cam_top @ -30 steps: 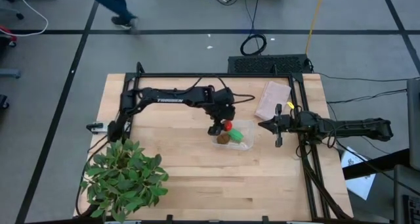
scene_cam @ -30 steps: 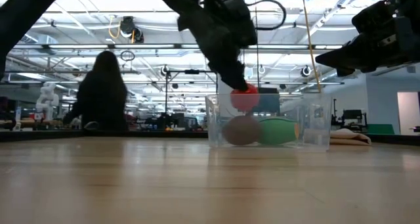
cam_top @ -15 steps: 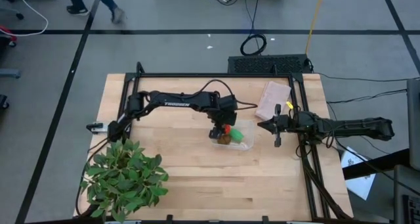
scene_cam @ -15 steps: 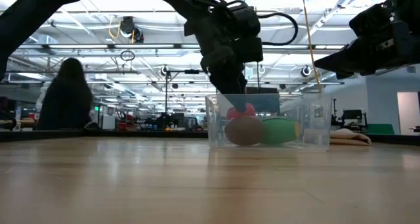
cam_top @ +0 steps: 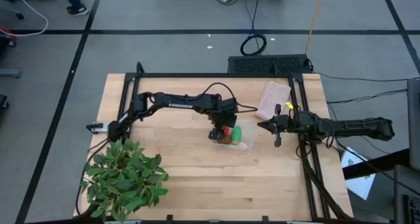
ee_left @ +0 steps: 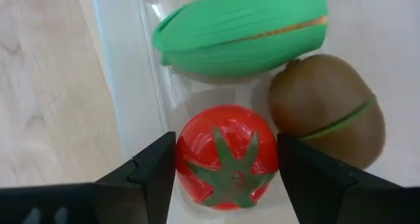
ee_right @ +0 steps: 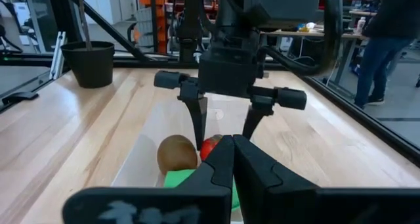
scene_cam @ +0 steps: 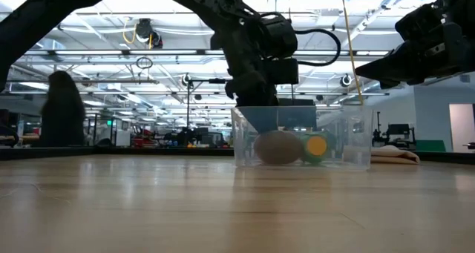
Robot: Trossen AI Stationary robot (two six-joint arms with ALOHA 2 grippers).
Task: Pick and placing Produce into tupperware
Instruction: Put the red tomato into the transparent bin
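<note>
The red tomato (ee_left: 226, 157) is seen between the left gripper (ee_left: 226, 178) fingers, spread wide about it, inside the tupperware (cam_top: 244, 142) beside the kiwi (ee_left: 328, 109) and green piece (ee_left: 243, 30). Contact cannot be told. The low view hides the tomato. The right gripper (cam_top: 262, 125), closed and empty, is held nearby

1. The tupperware (cam_top: 234, 136) sits on the table (cam_top: 197, 178), near the middle.
2. The kiwi (ee_left: 328, 110), corn (ee_left: 243, 32) and tomato (ee_left: 226, 156) lie in it, crowded together.
3. The left pincer (ee_left: 226, 168) reaches into the tupperware, one finger on either side of the tomato.
4. The right pincer (cam_top: 261, 125) hangs right of the tupperware, apart from it.
5. A folded cloth lies behind the tupperware, to its right.
6. A plant (cam_top: 125, 178) stands at the front left corner.
</note>
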